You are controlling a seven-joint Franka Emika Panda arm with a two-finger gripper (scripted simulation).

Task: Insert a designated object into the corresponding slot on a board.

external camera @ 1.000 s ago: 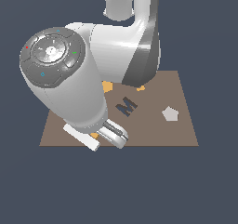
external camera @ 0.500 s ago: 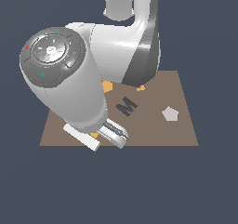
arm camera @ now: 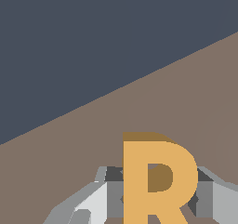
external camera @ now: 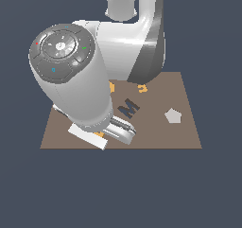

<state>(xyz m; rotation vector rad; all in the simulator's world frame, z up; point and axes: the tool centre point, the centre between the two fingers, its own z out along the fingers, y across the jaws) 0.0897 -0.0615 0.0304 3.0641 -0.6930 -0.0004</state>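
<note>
The orange letter R (arm camera: pixel 158 181) fills the lower part of the wrist view, held between the grey fingers (arm camera: pixel 97 204) of my gripper (arm camera: pixel 158 195), which is shut on its sides. In the exterior view the gripper (external camera: pixel 100 135) hangs low over the brown board (external camera: pixel 156 137) near its front corner on the exterior view's left, and only a sliver of the orange R (external camera: pixel 99 134) shows under it. The R-shaped slot is out of view, hidden by the arm or outside both frames.
A dark M shape (external camera: pixel 128 108) lies mid-board. A grey pentagon (external camera: pixel 173 116) sits toward the exterior view's right. Two small orange pieces (external camera: pixel 142 87) (external camera: pixel 112 86) peek out at the back by the arm's bulk. The board's edge (arm camera: pixel 116 86) runs just beyond the R.
The wrist joint has turned a little, its coloured marks shifting round. The gripper has moved a little toward the back and the exterior view's right, away from the board's front corner.
</note>
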